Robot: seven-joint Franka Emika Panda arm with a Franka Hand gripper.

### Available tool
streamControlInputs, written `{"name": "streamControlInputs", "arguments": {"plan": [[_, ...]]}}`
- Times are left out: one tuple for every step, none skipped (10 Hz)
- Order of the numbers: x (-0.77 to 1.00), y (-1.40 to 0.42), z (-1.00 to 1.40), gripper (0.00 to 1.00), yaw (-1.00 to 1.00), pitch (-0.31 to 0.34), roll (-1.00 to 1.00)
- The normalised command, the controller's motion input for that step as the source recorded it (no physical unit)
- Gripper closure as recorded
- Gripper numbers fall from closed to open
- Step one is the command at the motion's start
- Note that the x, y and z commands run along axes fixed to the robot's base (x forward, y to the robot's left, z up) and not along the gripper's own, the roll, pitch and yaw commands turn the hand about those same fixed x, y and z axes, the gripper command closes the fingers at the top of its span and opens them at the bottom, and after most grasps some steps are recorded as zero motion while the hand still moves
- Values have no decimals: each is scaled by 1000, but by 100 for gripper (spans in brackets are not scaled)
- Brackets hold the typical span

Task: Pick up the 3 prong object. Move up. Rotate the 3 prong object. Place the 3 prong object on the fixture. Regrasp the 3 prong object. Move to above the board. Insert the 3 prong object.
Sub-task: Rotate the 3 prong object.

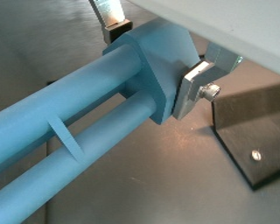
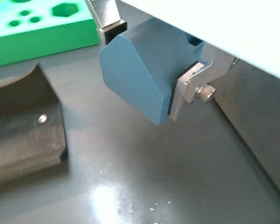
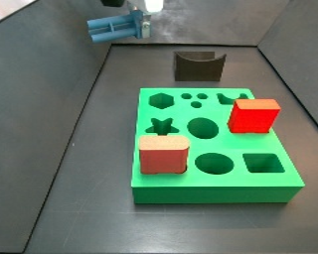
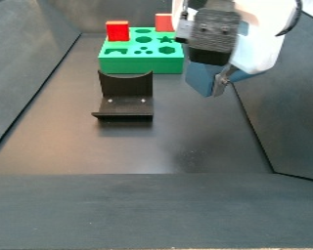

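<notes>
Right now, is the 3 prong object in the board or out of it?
Out. The end effector holds the 3 prong object raised off the floor; the board's star hole is empty.

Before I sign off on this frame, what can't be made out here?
- Gripper: in both wrist views the 3 prong object covers the finger pads.
- In a side view the object is foreshortened, its ribs hidden.
- Fixture: cut by the frame edge in both wrist views.
- Board: the red cube and pink block cover some of its holes.
</notes>
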Motion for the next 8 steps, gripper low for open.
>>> {"name": "streamControlInputs", "arguments": {"plan": [[18, 24, -25, 100, -1000, -4, -3], [18, 24, -25, 100, -1000, -5, -3], [18, 24, -25, 100, -1000, -5, -3], [18, 24, -25, 100, -1000, -5, -3], [18, 24, -25, 100, -1000, -5, -3], [18, 24, -25, 100, -1000, -5, -3], [17, 24, -25, 100, -1000, -6, -3], [17, 24, -25, 100, -1000, -6, -4]]}}
